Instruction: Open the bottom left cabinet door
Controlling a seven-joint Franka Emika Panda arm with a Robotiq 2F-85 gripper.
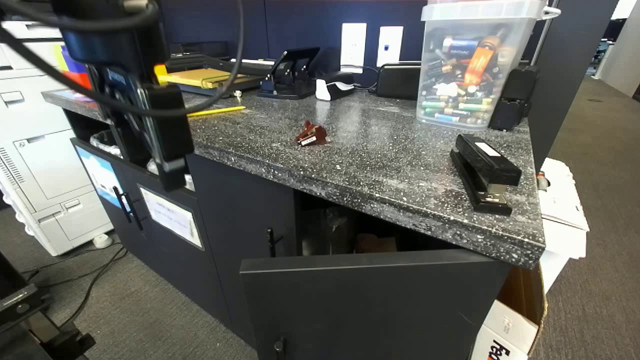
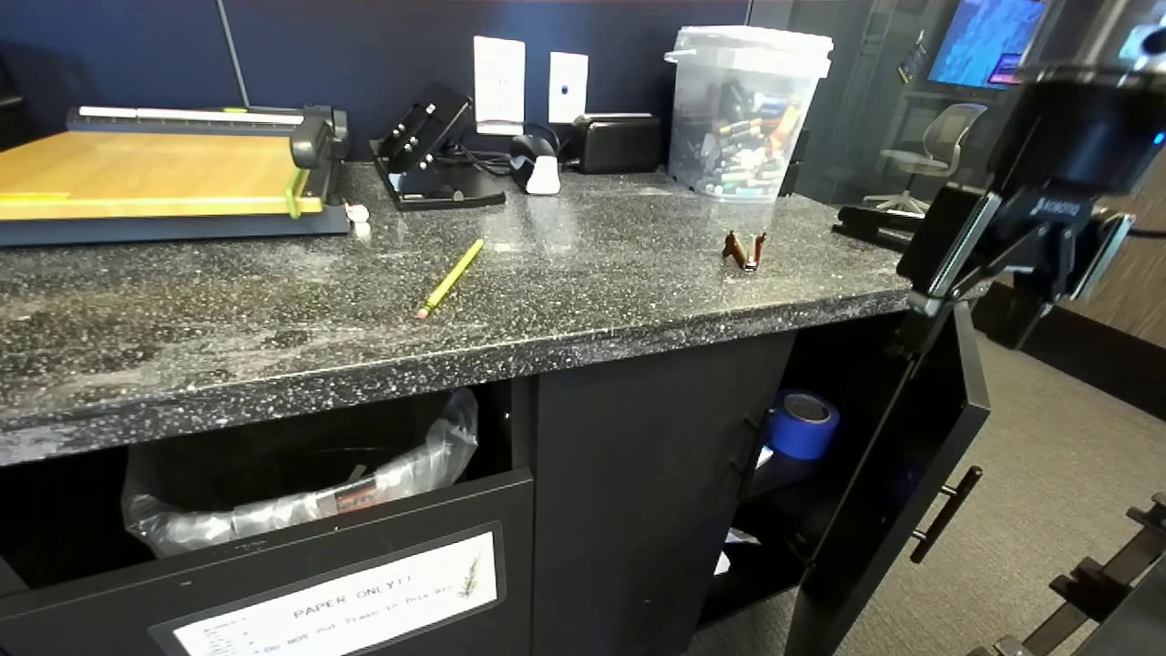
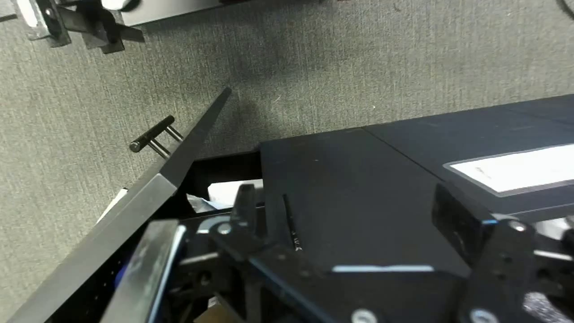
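1. Notably, one cabinet door (image 1: 372, 305), charcoal-grey and flat, stood swung outward at the near right; its bar handle (image 3: 152, 133) sat on the outer face.
2. End effector (image 3: 343, 202): jaws were spread wide apart and pointed downward, well apart from the bar handle.
3. Adjoining door (image 1: 240, 210), of matching finish: was closed, immediately left of the open one.
4. Blue tape roll (image 2: 803, 425): rested on an inner shelf (image 2: 782, 471), left of the swung door.
5. Surface (image 2: 601, 282), speckled dark stone: ran above both doors.
6. Yellow pencil (image 2: 451, 279): lay on the surface's left part, with a paper trimmer (image 2: 155, 173) farther left.
7. Red-brown staple remover (image 1: 313, 135): sat between the pencil and a black stapler (image 1: 489, 165), the latter at the right end.
8. Clear bucket (image 1: 480, 11), holding batteries (image 1: 457, 107): stood at the far right.
9. Black hole punch (image 1: 282, 90): stood at the far side, left of the bucket.
10. White sign (image 2: 364, 592), reading "PAPER ONLY!!": was mounted on the bin front (image 2: 319, 553), left of the adjoining door; plastic liner (image 2: 282, 515) showed behind it.
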